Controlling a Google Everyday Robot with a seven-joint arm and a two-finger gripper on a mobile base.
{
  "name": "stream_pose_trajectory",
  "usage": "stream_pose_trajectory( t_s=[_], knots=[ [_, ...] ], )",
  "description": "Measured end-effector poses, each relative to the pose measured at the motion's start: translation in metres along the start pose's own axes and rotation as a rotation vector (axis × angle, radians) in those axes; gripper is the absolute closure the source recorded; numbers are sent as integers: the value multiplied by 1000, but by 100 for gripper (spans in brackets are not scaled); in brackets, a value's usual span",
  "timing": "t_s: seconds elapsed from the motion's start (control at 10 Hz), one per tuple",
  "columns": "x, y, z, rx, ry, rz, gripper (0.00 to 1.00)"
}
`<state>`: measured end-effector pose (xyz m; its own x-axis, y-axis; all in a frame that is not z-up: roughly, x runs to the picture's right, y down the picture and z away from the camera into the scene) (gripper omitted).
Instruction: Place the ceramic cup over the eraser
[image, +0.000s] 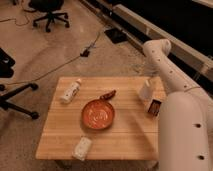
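Arm (181, 131): it enters from the lower right corner as one thick white segment and rises along the right edge of the table.
Elbow (158, 49): the highest point of the arm, beyond the far right corner of the table; from here the last link bends back and points down toward the tabletop.
Gripper (148, 80): at the end of this downward link, over the far right part of the table, directly on top of the ceramic cup.
Gripper state: I cannot tell if it is clamped on the cup or only touching it.
Ceramic cup (145, 92): white, upright, near the right edge of the table; if its base touches the wood I cannot tell.
Eraser (154, 107): a small dark block lying on the table just beside the cup, on the near right side of it, not covered.
Table (125, 139): low, of light wooden planks.
Plate (98, 114): orange, round, in the middle of the table, well apart from the cup.
White bottle (70, 91): lying on its side at the far left.
White packet (82, 148): at the near edge, left of centre.
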<state>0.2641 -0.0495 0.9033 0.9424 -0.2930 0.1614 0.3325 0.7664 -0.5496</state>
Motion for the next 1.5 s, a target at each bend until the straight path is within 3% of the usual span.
stream_pose_trajectory(
  t_s=[0.7, 0.8, 1.2, 1.4, 1.5],
  knots=[
    [21, 3, 27, -76, 10, 49, 22],
    [21, 4, 28, -84, 6, 49, 27],
    [22, 17, 35, -115, 13, 65, 67],
    [21, 17, 33, -113, 11, 77, 90],
    [21, 18, 31, -108, 7, 80, 96]
  ],
)
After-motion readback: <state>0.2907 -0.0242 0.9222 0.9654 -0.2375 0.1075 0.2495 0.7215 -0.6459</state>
